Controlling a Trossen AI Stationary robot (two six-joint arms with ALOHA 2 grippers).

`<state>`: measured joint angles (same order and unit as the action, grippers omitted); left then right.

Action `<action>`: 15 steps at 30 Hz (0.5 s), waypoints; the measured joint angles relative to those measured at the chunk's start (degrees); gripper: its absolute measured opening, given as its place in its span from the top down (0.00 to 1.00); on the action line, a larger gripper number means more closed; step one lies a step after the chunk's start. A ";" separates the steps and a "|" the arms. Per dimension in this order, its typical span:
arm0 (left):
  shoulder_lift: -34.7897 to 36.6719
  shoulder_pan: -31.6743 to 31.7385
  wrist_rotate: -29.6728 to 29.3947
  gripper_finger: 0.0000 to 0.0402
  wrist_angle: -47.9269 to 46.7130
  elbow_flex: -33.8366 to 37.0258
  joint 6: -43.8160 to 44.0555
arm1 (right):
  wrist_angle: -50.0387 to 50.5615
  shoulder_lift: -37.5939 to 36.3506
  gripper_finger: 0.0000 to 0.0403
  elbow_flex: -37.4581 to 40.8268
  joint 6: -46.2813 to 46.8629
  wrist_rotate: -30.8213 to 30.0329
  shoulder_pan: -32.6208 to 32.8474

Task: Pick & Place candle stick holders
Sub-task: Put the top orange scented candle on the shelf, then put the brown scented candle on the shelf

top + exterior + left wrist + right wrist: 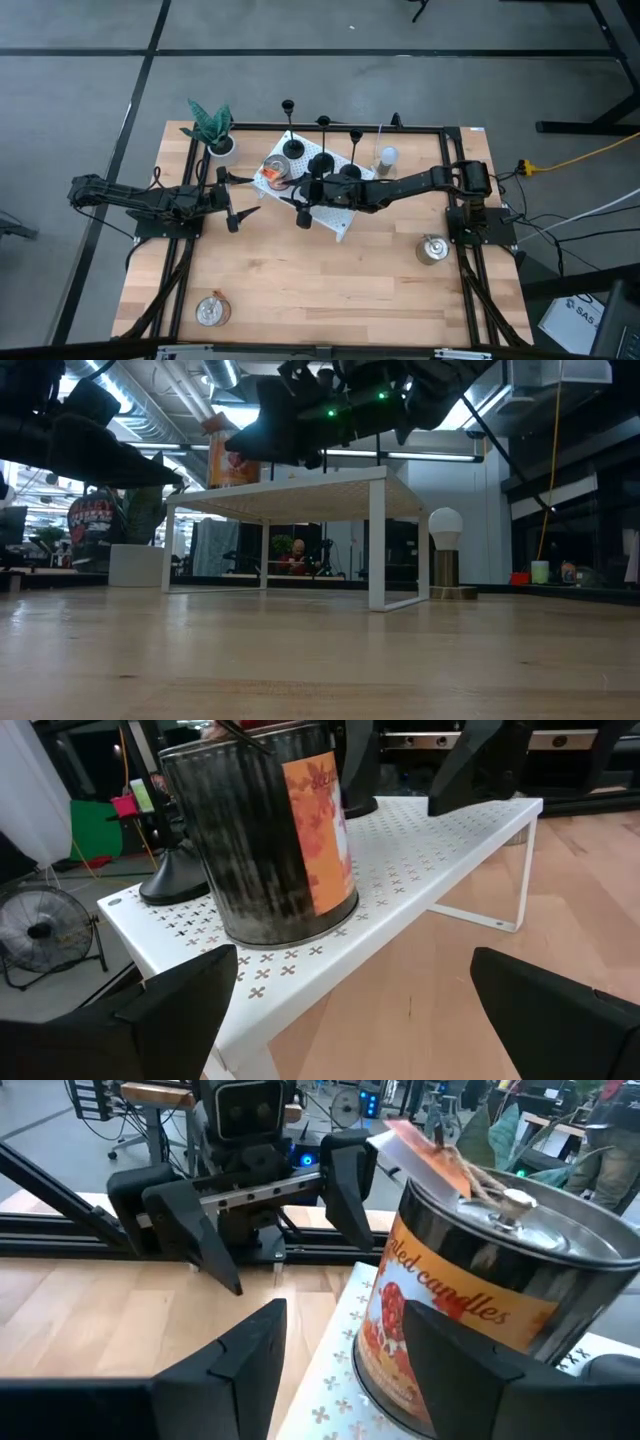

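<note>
Three black candle stick holders (293,148) (322,162) (350,172) stand on their round bases on a white perforated shelf rack (335,215). One base also shows in the left wrist view (175,878). My left gripper (240,197) is open and empty just left of the rack, facing it. My right gripper (303,205) is open and empty over the rack's left end, beside an orange-labelled candle tin (470,1315); the tin also shows in the high view (275,172).
The rack stands on thin white legs (377,540) mid-table. A potted plant (212,125) stands at the far left, a white bulb-shaped thing (387,157) at the far right. One silver tin (432,248) lies right, another (212,310) near left. Bare wood lies along the near side.
</note>
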<state>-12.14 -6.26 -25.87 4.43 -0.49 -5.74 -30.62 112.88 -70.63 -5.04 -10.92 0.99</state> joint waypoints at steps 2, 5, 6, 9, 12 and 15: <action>0.00 0.01 0.00 0.00 0.00 0.00 0.00 | 0.39 -0.07 0.49 0.00 -0.13 -0.19 0.60; 0.00 0.00 0.00 0.00 0.00 0.00 0.00 | 0.42 -0.25 0.49 0.00 -1.30 -2.32 2.63; -0.01 0.01 0.00 0.00 0.00 -0.01 0.00 | 0.66 -0.54 0.49 0.00 -1.64 -3.45 3.44; 0.00 0.02 0.00 0.00 0.00 -0.02 0.00 | 0.61 -1.80 0.49 0.00 -3.22 -7.22 5.97; -0.02 0.02 0.00 0.00 0.00 -0.02 0.00 | 1.62 -4.09 0.49 0.52 -3.96 -10.40 8.12; 0.00 0.02 0.01 0.00 0.01 0.00 0.00 | 7.65 -6.66 0.49 0.72 -4.14 -10.69 9.66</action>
<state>-12.14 -6.24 -25.86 4.44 -0.49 -5.74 -22.97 106.22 -69.91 -9.18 -21.61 10.66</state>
